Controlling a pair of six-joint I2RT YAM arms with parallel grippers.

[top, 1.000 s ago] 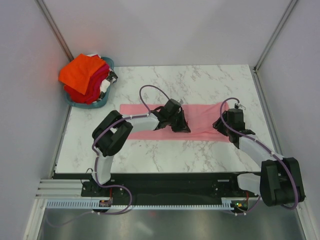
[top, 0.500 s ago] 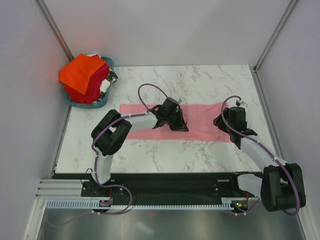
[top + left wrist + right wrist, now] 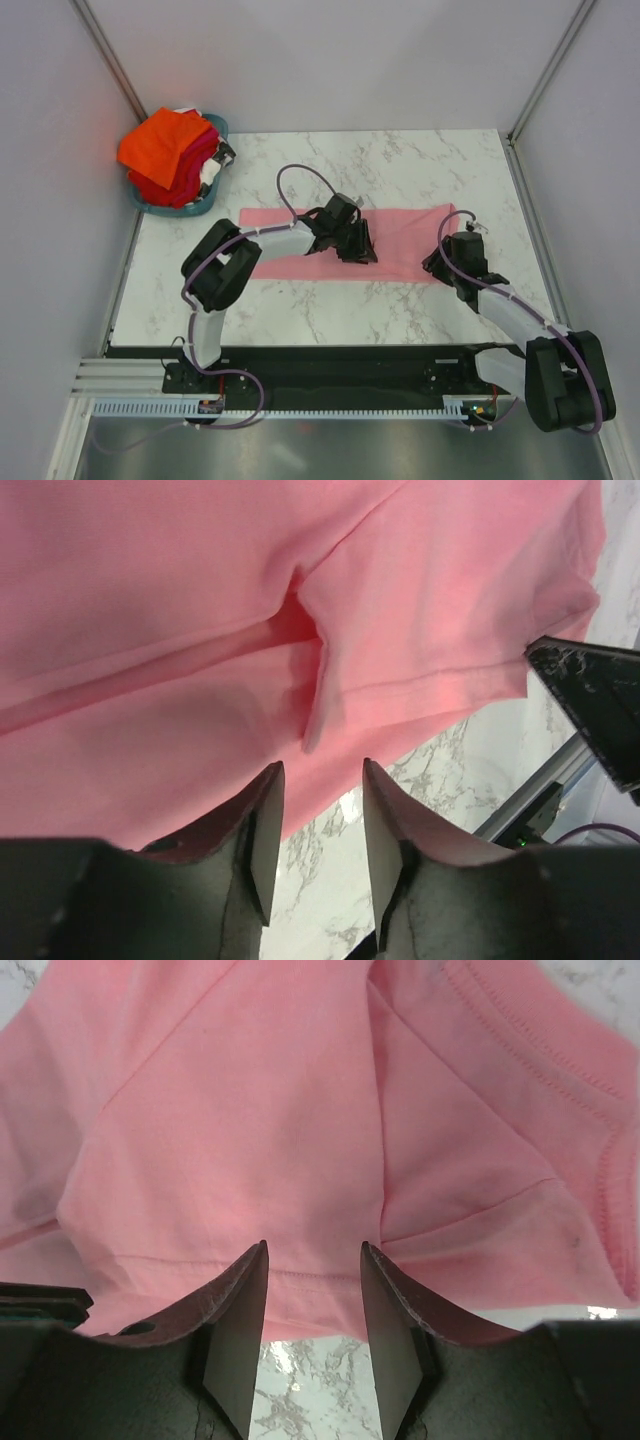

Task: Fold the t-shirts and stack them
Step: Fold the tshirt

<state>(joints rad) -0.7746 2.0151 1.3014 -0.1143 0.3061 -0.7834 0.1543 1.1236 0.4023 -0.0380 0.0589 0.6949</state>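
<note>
A light pink t-shirt (image 3: 400, 238) lies folded into a long flat strip across the middle of the marble table. My left gripper (image 3: 361, 252) hovers low over the strip's near edge at its centre. In the left wrist view it (image 3: 320, 772) is open, with only cloth (image 3: 200, 630) and marble behind the gap. My right gripper (image 3: 438, 264) is at the strip's right near corner. It (image 3: 313, 1248) is open too, and the hemmed edge of the shirt (image 3: 250, 1110) lies just past its fingertips. More t-shirts, orange (image 3: 162, 140) over red (image 3: 180, 178), are piled in the basket.
The teal basket (image 3: 196, 209) stands at the table's far left corner, by the left wall. Bare marble (image 3: 330, 310) runs between the pink strip and the arm bases. Grey walls close in both sides. The right gripper's black body (image 3: 595, 705) shows at the left wrist view's right edge.
My left gripper has gone from shut to open, letting go of the pink cloth. The right gripper has drawn back towards the near edge of the shirt.
</note>
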